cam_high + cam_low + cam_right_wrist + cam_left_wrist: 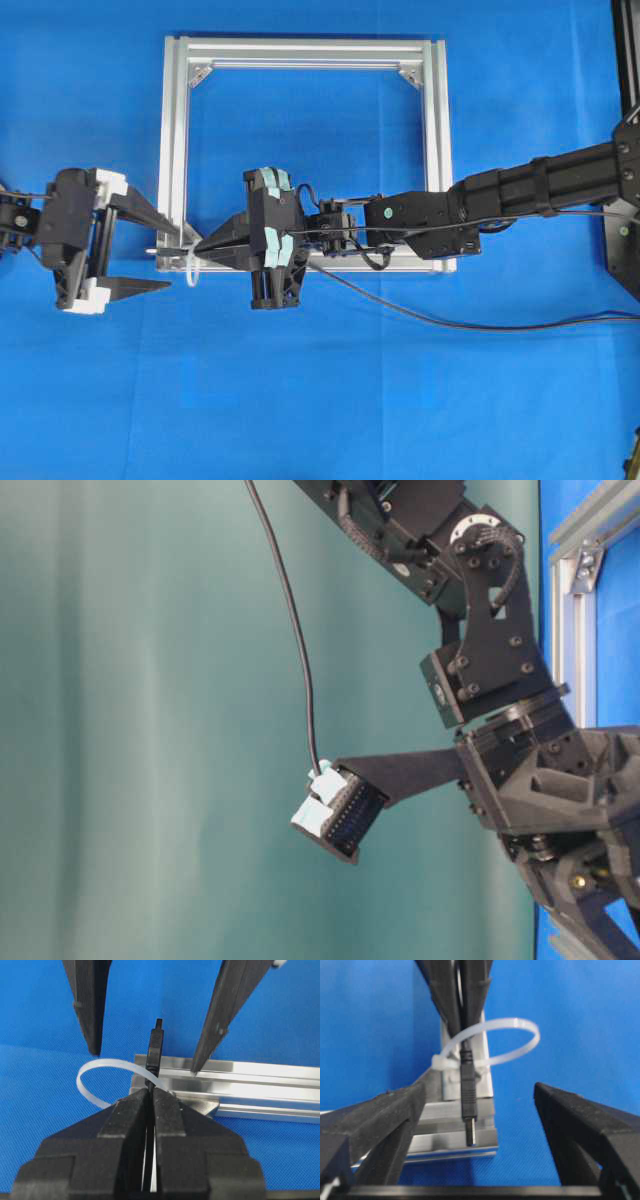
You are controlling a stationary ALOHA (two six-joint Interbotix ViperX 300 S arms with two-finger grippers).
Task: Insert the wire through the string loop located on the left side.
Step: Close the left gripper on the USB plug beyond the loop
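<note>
A silver aluminium frame [305, 150] lies flat on the blue table [320, 400], and its near-left corner is where everything crowds together. The right gripper [200, 247] reaches in across the frame's near rail from the right, its jaws pressed together on the wire [420, 315] just behind the plug [154, 1052]; the rest of the wire trails off to the right over the table, a thin black line. The left gripper [160, 252] faces it from the left with its jaws spread wide, one finger [150, 215] over the frame's corner and the other [140, 287] out over bare table, holding nothing. The string loop [492, 1045] is a thin white band (it looks like a plastic tie) fastened at the frame's corner and arching out sideways in a narrow oval. In both wrist views the plug has passed through the loop: the band crosses the wire right at the right gripper's fingertips, and the plug sticks out beyond it into the gap between the left fingers, touching neither. The plug's long axis runs left-right along the near rail, tip pointing left toward the left gripper. It is small, dark and boxy-cylindrical, narrowing to a short greyish metal tip [470, 1135]. Only the closed right fingers stand close behind the loop.
</note>
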